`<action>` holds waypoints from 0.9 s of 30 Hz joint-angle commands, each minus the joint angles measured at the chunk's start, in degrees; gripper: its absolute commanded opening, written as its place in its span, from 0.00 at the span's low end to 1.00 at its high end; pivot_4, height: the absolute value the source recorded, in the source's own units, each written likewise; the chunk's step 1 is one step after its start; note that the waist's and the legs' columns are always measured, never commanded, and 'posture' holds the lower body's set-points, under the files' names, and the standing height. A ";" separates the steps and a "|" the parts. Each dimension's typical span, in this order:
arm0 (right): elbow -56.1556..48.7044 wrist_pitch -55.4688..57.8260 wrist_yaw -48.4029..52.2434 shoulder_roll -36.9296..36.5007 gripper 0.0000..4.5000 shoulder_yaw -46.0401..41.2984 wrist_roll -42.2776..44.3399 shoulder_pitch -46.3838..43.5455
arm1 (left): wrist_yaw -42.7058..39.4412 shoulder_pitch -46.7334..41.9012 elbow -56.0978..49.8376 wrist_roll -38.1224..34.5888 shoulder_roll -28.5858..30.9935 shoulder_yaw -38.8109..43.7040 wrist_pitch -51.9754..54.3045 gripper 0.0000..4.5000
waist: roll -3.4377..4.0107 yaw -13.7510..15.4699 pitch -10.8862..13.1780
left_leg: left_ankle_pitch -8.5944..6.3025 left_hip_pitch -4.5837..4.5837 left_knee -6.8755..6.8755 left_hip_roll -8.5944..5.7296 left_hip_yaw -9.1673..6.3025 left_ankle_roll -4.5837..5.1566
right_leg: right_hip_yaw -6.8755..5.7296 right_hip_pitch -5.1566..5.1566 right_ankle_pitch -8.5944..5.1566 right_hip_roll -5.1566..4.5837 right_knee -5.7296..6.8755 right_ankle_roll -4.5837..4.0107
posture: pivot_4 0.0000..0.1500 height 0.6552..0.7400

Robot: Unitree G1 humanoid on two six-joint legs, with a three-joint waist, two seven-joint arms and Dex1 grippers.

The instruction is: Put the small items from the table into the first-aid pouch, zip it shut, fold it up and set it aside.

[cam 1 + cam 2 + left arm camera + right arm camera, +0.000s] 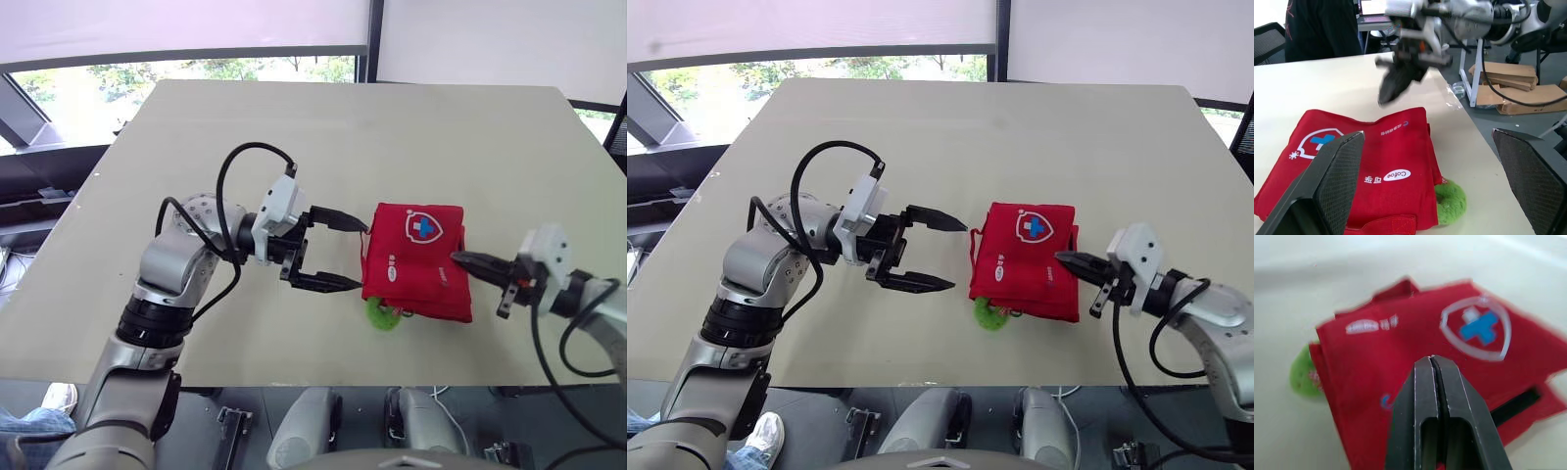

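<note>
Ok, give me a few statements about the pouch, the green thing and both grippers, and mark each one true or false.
1. The left gripper has its jaws open, beside the red pouch. True.
2. The right gripper has its jaws spread wide. False: they are shut together.
3. The red pouch lies on the table between the two grippers. True.
4. The green fuzzy item sits alone at the table's far edge. False: it pokes out at the pouch's near left corner, on the side towards the robot.
</note>
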 commanded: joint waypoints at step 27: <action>8.72 26.58 -7.57 -0.06 0.97 -4.69 17.49 -13.65 | 2.97 1.01 -1.98 0.51 9.67 8.04 -2.56 1.00 | 0.15 -1.44 0.09 | 0.01 0.05 -0.05 0.16 0.08 -0.04 | 0.20 -0.07 0.00 0.20 0.04 -0.04 | 1.00 0.99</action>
